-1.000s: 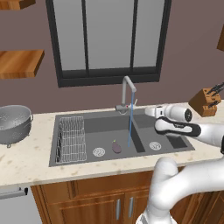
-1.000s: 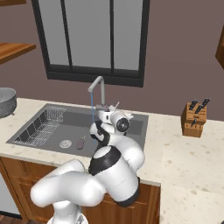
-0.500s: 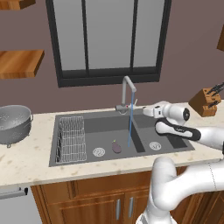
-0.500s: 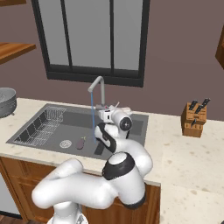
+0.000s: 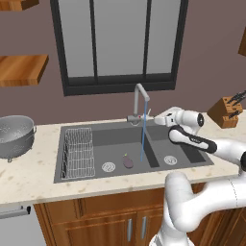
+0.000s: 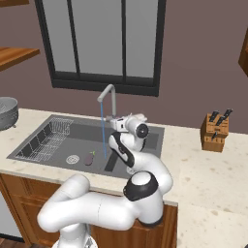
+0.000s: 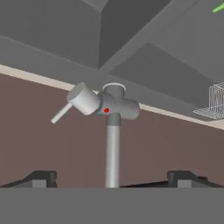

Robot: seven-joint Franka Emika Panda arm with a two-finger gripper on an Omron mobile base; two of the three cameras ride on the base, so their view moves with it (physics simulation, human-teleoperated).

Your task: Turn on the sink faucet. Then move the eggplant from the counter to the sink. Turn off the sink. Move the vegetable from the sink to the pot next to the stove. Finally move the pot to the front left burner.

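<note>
- I count one sink faucet (image 5: 140, 103), one sink (image 5: 96, 144) with two basins, two round drains, one wire rack (image 5: 78, 152) in the left basin, one eggplant (image 5: 128, 162), one colander (image 5: 15, 136) and one knife block (image 5: 225, 111).
- A thin blue stream of water (image 5: 143, 134) falls from the spout into the sink.
- The eggplant lies on the floor of the left basin, just left of where the stream lands and right of the near drain (image 5: 108, 167); in the right base view it sits at (image 6: 90, 158), between that drain and the basin divider.
- Compared with a second ago, my hand has crept leftward along the back of the sink toward the faucet base; the eggplant, the rack and the running water are unchanged.
- My fingers (image 7: 112, 177) are spread wide and hold nothing; the two dark tips stand apart, one on each side of the faucet's upright stem.
- From the hand camera, the faucet's valve body and its small lever (image 7: 71, 104) sit straight ahead of my fingers, not touching them.
- The colander rests on the bench (image 5: 33, 178) well left of the sink; the knife block stands well right of it.
</note>
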